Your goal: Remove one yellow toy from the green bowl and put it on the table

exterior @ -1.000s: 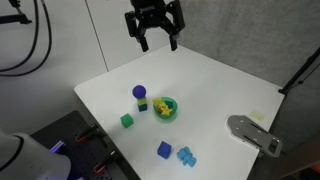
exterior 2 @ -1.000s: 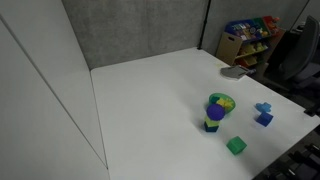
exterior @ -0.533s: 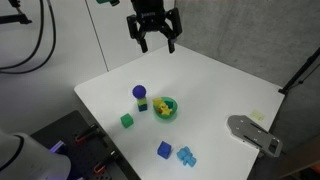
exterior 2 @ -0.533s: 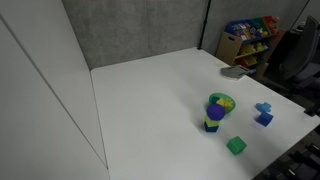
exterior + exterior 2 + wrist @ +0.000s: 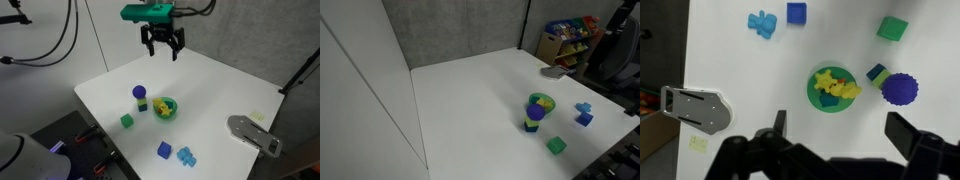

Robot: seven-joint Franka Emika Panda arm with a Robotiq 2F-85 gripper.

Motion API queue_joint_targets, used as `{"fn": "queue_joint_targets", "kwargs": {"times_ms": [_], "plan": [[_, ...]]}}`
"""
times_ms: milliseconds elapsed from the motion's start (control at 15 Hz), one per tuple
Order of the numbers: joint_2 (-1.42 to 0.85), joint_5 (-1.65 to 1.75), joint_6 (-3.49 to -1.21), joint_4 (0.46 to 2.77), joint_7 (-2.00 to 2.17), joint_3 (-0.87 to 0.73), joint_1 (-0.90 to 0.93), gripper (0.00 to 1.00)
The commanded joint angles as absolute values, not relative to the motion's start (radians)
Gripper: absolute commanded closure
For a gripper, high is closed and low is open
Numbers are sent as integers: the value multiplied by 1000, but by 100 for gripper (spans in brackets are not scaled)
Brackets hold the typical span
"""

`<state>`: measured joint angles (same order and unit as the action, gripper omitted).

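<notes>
The green bowl (image 5: pixel 166 108) sits near the middle of the white table (image 5: pixel 215 95) and holds yellow toys (image 5: pixel 161 104). It also shows in an exterior view (image 5: pixel 541 102) and in the wrist view (image 5: pixel 832 89), where yellow toys (image 5: pixel 837 85) and a small blue piece lie inside it. My gripper (image 5: pixel 164 46) hangs high above the table's far side, open and empty. In the wrist view its fingers (image 5: pixel 837 135) spread wide, well above the bowl.
A blue ball on a yellow block (image 5: pixel 140 96) stands beside the bowl. A green cube (image 5: pixel 127 121), a blue cube (image 5: pixel 164 150) and a light blue piece (image 5: pixel 186 156) lie nearer the front. A grey stapler-like object (image 5: pixel 253 134) lies at the table's edge.
My gripper has moved to the right and turned, and a green part of the arm has come into view above it. The objects on the table have not moved.
</notes>
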<state>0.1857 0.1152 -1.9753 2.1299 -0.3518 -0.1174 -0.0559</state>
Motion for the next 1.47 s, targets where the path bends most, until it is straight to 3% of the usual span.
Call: {"fn": "queue_joint_targets", "kwargs": {"times_ms": [0, 733, 1400], "plan": [[40, 25, -1993, 2037, -337, -115, -50, 0], [-305, -25, -2205, 1975, 21, -70, -34, 0], [-389, -42, -2292, 2000, 169, -65, -11, 0]]}}
